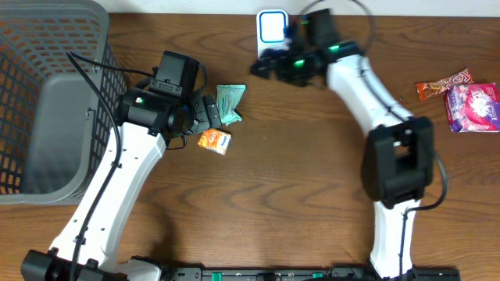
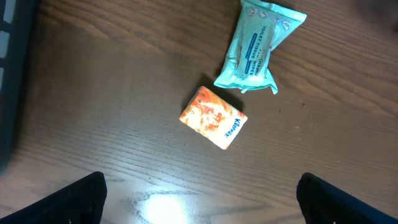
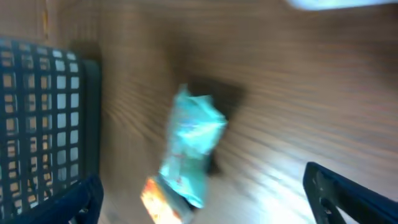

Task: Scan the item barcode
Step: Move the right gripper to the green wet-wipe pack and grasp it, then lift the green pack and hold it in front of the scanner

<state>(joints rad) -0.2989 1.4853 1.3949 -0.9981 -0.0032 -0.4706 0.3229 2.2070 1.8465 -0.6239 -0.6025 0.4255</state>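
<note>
Overhead first: the left gripper (image 1: 217, 115) hangs over two small items in mid-table, the teal wipes (image 1: 231, 101) and, just beside them, the orange pack (image 1: 214, 141). At the far edge sits a white-and-blue unit, by the look of it the scanner (image 1: 271, 27), with the right gripper (image 1: 262, 69) just in front of it. A basket (image 1: 47, 47) stands at the left and snacks (image 1: 461, 97) lie well apart at the right.

Left wrist now: the orange pack (image 2: 213, 117) lies flat on the table (image 2: 93, 112), skewed, with the wipes (image 2: 258, 53) close above it but not touching. The left gripper (image 2: 200, 190) is spread wide and empty, and the pack sits ahead of the fingers (image 2: 81, 199), not between them. I take the orange pack for the item, since it is nearest centre. To do this well: move forward until the pack is between the fingers, turn to match its skew, and close across the narrow sides. Keep clear of the wipes. No barcode shows on top, so expect to turn the pack over before presenting it.

Right wrist: a smeared picture. The wipes (image 3: 193, 143) and a corner of the orange pack (image 3: 158, 202) show, with the basket (image 3: 37, 124) at the left. The right gripper (image 3: 202, 180) is spread wide with nothing in it. Best it stays off the scanner's face so the left has a clean approach.
</note>
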